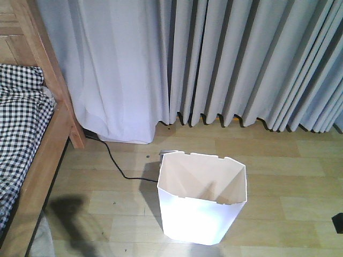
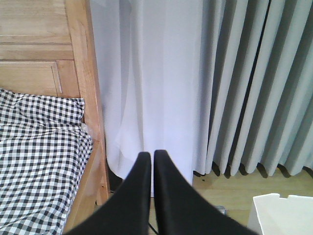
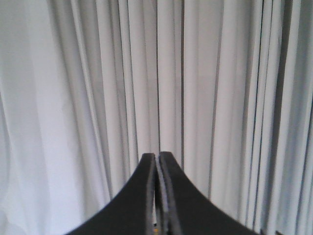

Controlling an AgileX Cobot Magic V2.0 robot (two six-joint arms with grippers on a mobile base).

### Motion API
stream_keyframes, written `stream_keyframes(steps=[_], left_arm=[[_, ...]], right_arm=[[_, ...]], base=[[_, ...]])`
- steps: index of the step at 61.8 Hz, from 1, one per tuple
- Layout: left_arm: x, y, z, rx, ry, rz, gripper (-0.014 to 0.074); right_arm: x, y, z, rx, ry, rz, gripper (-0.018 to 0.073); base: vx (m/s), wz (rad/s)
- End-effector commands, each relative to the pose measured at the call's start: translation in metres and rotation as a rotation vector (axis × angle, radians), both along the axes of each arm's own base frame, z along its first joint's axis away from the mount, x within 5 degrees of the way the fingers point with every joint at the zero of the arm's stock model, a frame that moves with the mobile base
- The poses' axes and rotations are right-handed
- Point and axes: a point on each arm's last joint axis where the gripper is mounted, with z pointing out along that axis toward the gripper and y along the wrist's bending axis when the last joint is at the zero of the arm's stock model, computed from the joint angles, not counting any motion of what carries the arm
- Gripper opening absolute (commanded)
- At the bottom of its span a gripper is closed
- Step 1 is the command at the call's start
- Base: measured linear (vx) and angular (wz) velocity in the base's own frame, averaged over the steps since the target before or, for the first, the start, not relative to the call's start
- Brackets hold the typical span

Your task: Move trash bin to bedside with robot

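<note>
Trash bin [image 1: 202, 203], white, lidless, angular at the rim, upright on the wooden floor [image 1: 289, 176], in the lower middle of the front view. Interior empty-looking, rim notched along the far edge. Well apart from the bed frame [image 1: 51, 136], with a stretch of bare floor between. Just behind the bin's far left corner, a small grey object, too small to identify. Black cable [image 1: 115, 163] running across the floor from under the white curtain [image 1: 115, 69] toward that object.

Bed frame of light wood along the left edge of the front view, thick post [image 1: 56, 80] slanting up past the curtain. Black-and-white checkered bedding [image 1: 21, 118] lying inside the frame. Pleated grey curtains [image 1: 252, 59] hanging across the back, hems touching or nearly touching the floor.

Left gripper [image 2: 148, 156], seen from its wrist camera: two black fingers [image 2: 134, 196] pressed almost together, only a thin slit between them, nothing held. Aimed toward the white curtain beside the bed post; a corner of the bin's rim at the lower right edge of that view.

Right gripper [image 3: 157, 157], seen from its own wrist camera: black fingers [image 3: 181, 200] likewise nearly touching, holding nothing, facing pleated curtains only.

Neither gripper in contact with the bin.
</note>
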Motion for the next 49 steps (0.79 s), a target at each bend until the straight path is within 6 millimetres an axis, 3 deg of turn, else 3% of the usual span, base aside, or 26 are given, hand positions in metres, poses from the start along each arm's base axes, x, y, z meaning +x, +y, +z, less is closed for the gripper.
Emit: stream_keyframes(steps=[1, 49], left_arm=[[0.0007, 0.0001, 0.0007, -0.007, -0.065, 0.003, -0.0006], [0.0007, 0.0001, 0.0007, -0.007, -0.065, 0.003, -0.0006]], right_arm=[[-0.001, 0.0005, 0.0046, -0.066, -0.073, 0.004, -0.0009], [-0.001, 0.0005, 0.0046, -0.09, -0.073, 0.003, -0.0009]], base=[[0.0, 0.0], [0.0, 0.0]])
